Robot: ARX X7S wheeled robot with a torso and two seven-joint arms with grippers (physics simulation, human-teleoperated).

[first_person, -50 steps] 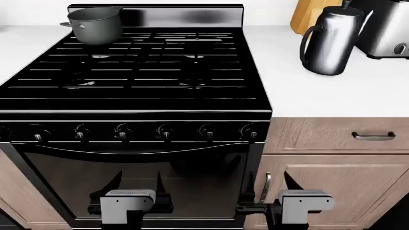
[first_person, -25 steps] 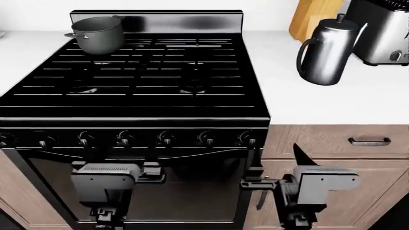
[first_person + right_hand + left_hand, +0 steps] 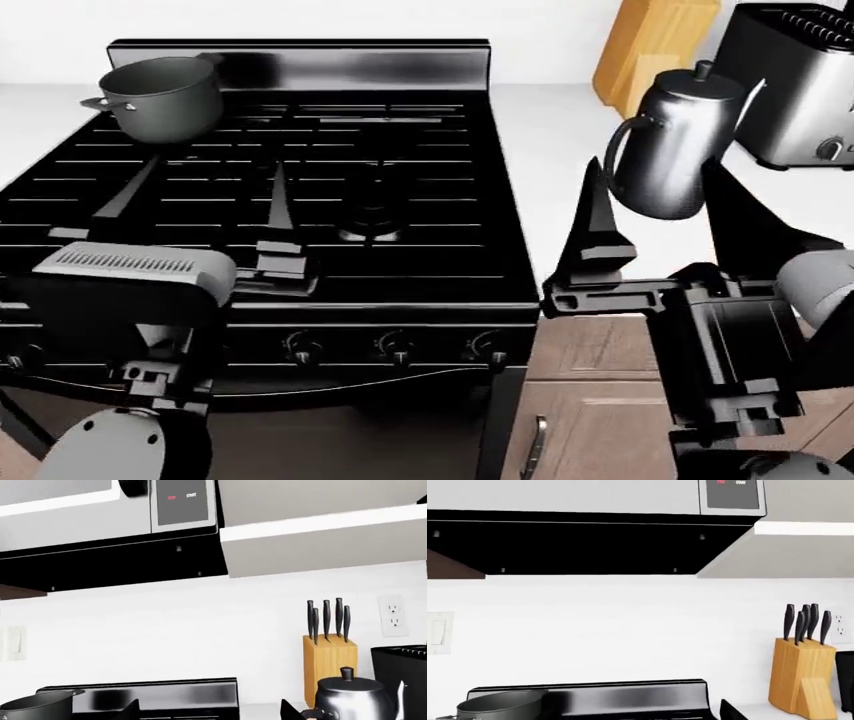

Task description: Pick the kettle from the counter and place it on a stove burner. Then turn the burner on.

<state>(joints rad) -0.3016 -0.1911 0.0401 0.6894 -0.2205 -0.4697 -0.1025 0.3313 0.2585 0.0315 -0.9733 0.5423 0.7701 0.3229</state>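
The polished-steel kettle with a dark loop handle stands upright on the white counter, right of the black stove. It also shows in the right wrist view. My right gripper is open and empty, in front of the kettle and apart from it. My left gripper is open and empty over the front left of the stove. A round burner shows under the black grate bars. In the right wrist view both dark fingertips show wide apart.
A dark grey pot sits on the back left burner. A wooden knife block and a steel toaster stand behind the kettle. Stove knobs line the front panel. A microwave hangs above.
Both arms have risen from in front of the oven door to stove-top height. The right gripper now stands just in front of the kettle. Both stay open.
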